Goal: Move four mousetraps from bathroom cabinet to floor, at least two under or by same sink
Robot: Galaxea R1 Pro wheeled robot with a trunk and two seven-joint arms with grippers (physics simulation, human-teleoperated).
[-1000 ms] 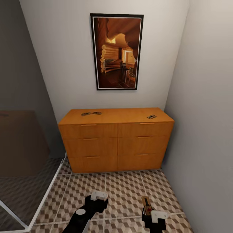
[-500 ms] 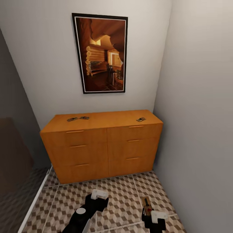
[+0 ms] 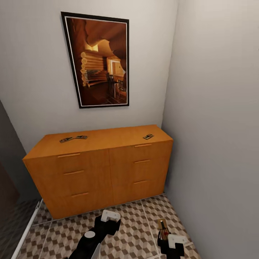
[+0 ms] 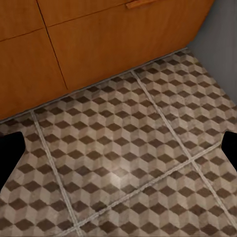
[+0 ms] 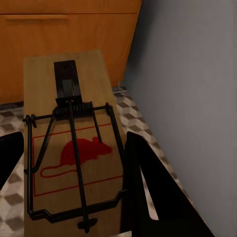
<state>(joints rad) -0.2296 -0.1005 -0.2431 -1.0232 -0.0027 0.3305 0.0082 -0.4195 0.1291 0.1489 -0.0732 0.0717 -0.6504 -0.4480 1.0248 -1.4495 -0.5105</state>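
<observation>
In the head view, the cabinet (image 3: 99, 169) stands against the back wall under a framed picture (image 3: 99, 59). At about ten o'clock on its flat top lie two mousetraps, one (image 3: 66, 140) just beside the other (image 3: 81, 137), possibly touching; they are too small to be sure. A third mousetrap (image 3: 148, 136) lies near the top's right end, around two o'clock and well apart from the pair. The patterned bathroom floor (image 3: 133, 223) runs in front. The left claw (image 3: 109, 217) hangs over the tiles at six o'clock; the left wrist view shows its fingers spread wide apart, holding nothing, above the floor (image 4: 118, 148). The right claw (image 3: 163, 234) sits at five o'clock, clenched on a fourth mousetrap (image 5: 71, 143), a dark finger (image 5: 148, 187) pressed against the board's edge, close to the grey side wall (image 3: 216, 126).
</observation>
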